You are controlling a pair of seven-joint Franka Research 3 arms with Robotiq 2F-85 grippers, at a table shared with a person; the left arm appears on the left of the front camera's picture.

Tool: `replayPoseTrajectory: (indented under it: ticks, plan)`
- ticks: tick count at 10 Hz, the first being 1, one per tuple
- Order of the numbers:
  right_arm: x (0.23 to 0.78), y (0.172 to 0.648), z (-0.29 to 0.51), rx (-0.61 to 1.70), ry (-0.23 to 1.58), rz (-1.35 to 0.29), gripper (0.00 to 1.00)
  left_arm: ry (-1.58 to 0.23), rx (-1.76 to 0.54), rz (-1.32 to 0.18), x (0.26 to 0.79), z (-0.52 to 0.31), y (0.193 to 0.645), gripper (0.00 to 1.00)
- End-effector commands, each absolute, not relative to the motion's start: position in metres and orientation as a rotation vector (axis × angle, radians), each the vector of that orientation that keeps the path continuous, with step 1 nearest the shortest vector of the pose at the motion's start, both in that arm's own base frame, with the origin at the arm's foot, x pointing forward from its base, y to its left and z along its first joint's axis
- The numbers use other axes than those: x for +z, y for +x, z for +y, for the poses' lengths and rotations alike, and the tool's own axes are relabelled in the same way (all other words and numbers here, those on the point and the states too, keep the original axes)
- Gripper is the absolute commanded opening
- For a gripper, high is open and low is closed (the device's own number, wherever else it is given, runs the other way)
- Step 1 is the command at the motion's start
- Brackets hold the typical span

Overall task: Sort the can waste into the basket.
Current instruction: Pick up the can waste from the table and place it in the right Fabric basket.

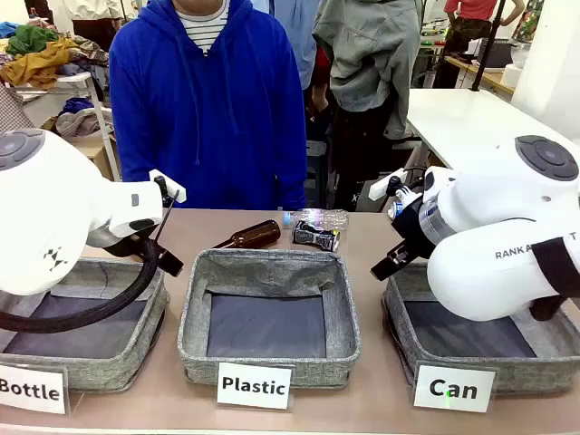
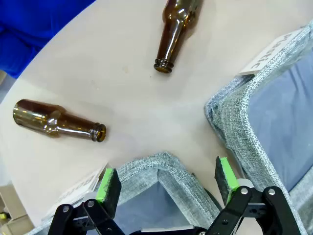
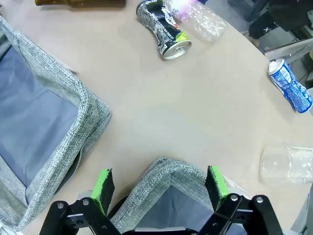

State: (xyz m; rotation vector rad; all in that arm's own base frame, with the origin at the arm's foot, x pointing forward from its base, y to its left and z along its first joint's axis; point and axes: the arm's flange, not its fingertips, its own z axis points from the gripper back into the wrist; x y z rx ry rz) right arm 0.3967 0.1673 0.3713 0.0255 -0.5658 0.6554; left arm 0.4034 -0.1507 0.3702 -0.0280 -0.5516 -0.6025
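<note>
Right gripper [image 3: 159, 188] hovers spread wide over the Can basket's [image 3: 166, 171] corner. Beyond the basket on the worktop [image 3: 195, 112], the dented black can [image 3: 164, 29] lies on its side, silver end toward the basket; the blue can [image 3: 290, 85] lies well apart.

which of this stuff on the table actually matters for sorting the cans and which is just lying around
For the job: black dented can, blue can, basket carded "Can".
Just lying about: two brown bottles, clear plastic bottle, another clear plastic piece, basket carded "Plastic", basket carded "Bottle".
</note>
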Motion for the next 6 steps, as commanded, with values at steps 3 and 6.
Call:
replayPoseTrajectory:
  ticks: [3,6]
  plan:
    - [0.3714,0.3967,0.1673,0.655,0.026,-0.566,1.00,-0.028,-0.603,-0.552,0.3702,-0.1508,0.4034,1.00]
    - [0.3714,0.3967,0.1673,0.655,0.026,-0.566,1.00,-0.028,-0.603,-0.552,0.3702,-0.1508,0.4034,1.00]
